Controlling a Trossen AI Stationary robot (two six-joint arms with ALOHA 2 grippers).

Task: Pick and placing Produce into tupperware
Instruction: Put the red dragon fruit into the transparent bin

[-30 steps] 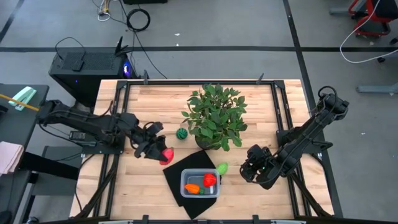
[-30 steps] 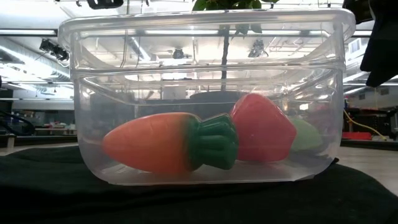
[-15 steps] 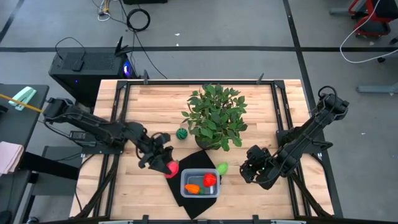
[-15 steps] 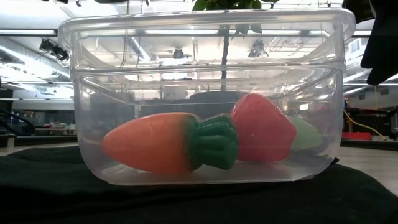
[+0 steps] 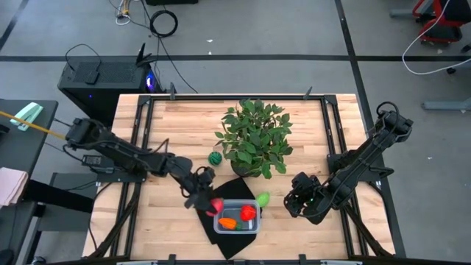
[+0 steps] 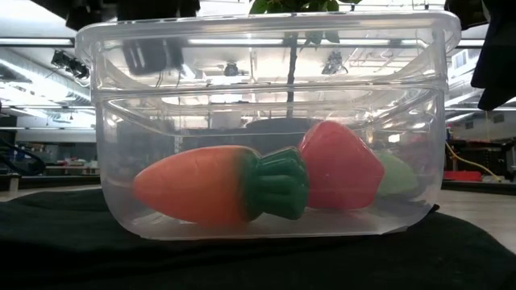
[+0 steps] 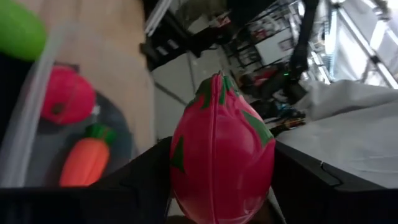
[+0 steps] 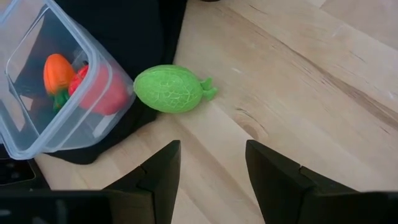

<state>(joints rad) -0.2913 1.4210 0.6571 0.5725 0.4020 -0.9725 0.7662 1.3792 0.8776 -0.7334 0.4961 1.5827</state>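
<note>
My left claw pinches a red fruit beside the tub's edge; releasing here could bounce it off the rim.

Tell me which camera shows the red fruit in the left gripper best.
Left wrist view: the red fruit with green scales fills the frame between the left gripper's fingers. High view shows a small red spot at the tub's edge. Low and right wrist views don't show it.

Pink fruit w/ green flecks, orange carrot
</note>
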